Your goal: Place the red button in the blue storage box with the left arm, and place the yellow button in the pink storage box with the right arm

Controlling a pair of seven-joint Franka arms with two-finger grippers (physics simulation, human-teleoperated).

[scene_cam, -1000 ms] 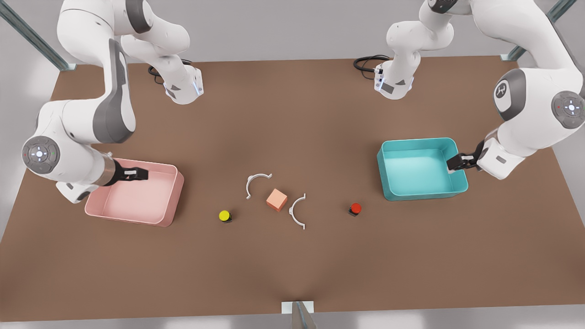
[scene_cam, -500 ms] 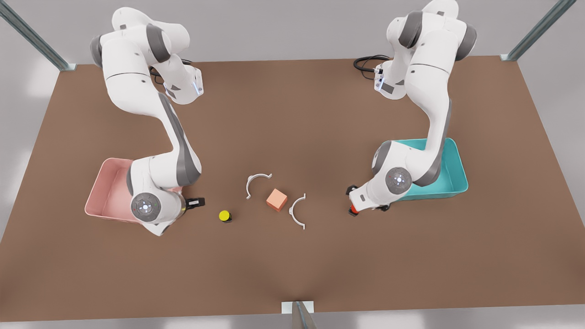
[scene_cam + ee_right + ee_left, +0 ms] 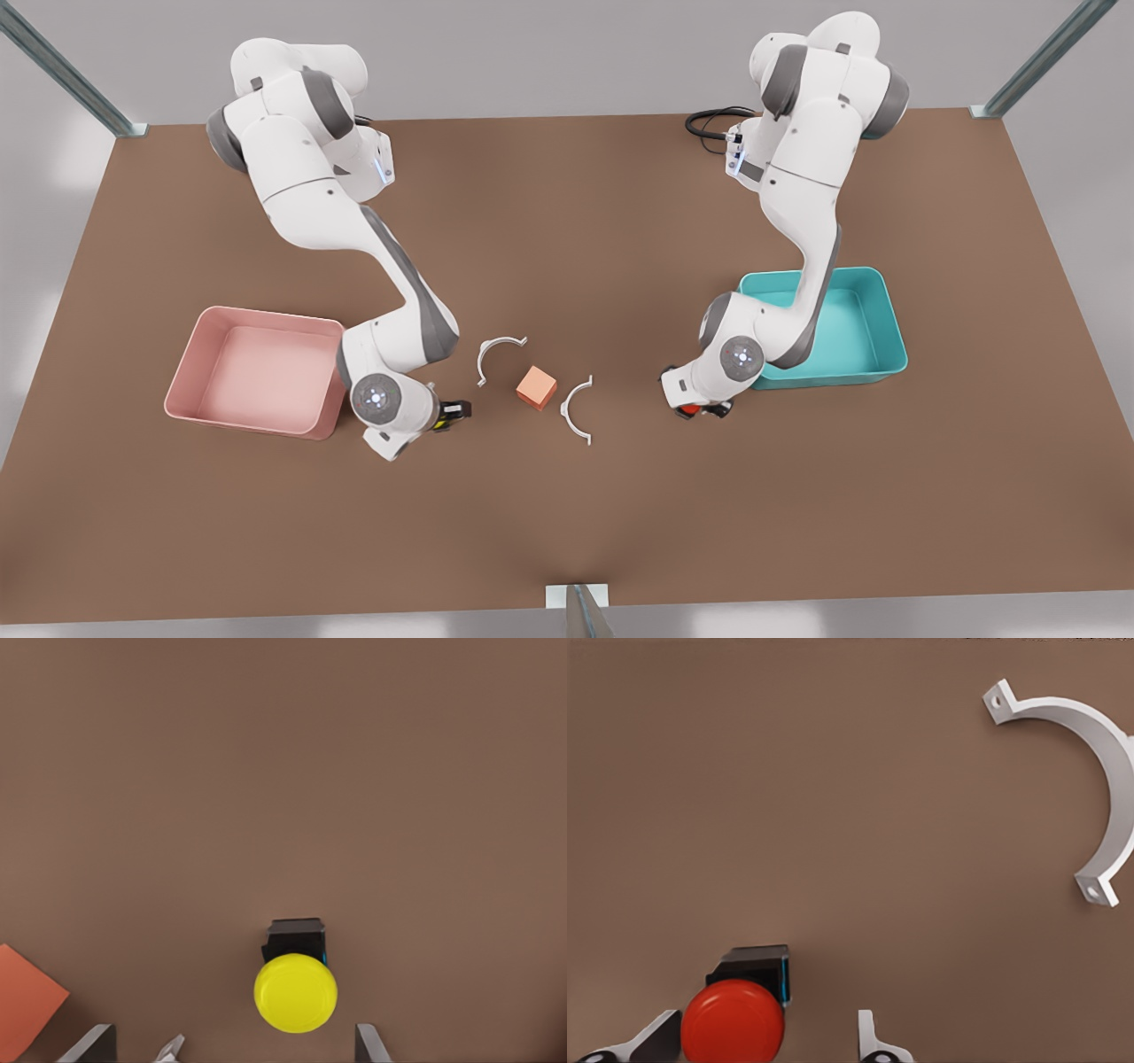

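**A Simulated Robot Test Bench**

The place was a rendered lab workcell, not a home or shop. Two white robot arms (image 3: 354, 221) were bolted at the far edge of a bare brown table (image 3: 567, 514), cables (image 3: 709, 120) coiled by one base. Metal frame struts (image 3: 62, 66) rose at the corners against plain grey walls.

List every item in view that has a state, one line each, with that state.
Red button: upright on the table, between the left gripper's open fingers, not yet gripped.
Yellow button: upright on the table, between the right gripper's open fingers, not gripped.
Blue box: open, no button visible inside.
Pink box: open, empty.
Left gripper: open, low over the red button.
Right gripper: open, low over the yellow button.
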